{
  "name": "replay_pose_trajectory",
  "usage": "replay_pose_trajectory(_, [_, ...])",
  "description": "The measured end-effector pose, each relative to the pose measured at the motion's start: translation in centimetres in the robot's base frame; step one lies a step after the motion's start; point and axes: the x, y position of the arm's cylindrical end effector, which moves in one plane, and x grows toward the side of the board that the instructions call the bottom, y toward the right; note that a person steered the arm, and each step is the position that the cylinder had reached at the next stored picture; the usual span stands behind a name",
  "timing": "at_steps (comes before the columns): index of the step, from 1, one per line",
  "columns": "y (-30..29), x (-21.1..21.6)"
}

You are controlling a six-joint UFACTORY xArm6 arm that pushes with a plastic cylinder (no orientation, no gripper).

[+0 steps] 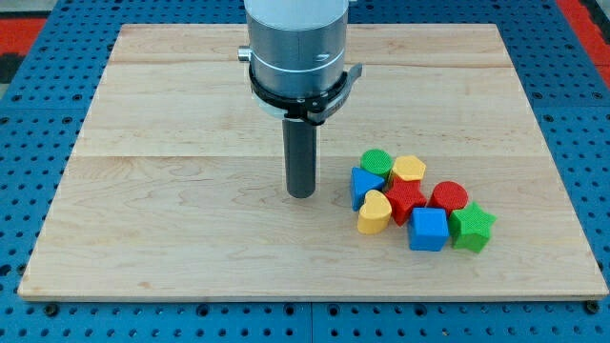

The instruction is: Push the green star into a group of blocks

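Observation:
The green star [473, 227] sits at the right end of a tight cluster of blocks at the view's lower right, touching a blue cube [429, 229] and a red cylinder [449, 197]. The cluster also holds a red star [406, 200], a yellow heart [374, 212], a blue triangle-like block [364, 183], a green cylinder [376, 162] and a yellow hexagon [409, 170]. My tip [301, 194] rests on the board left of the cluster, a short gap from the blue block, touching nothing.
The wooden board [191, 143] lies on a blue pegboard table [591, 143]. The arm's grey flange [295, 48] hangs over the board's top middle.

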Motion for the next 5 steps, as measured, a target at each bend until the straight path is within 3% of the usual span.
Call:
replay_pose_trajectory(2, [0.0,0.0])
replay_pose_trajectory(4, [-5.5,0.2])
replay_pose_trajectory(5, [-3.3,6.8])
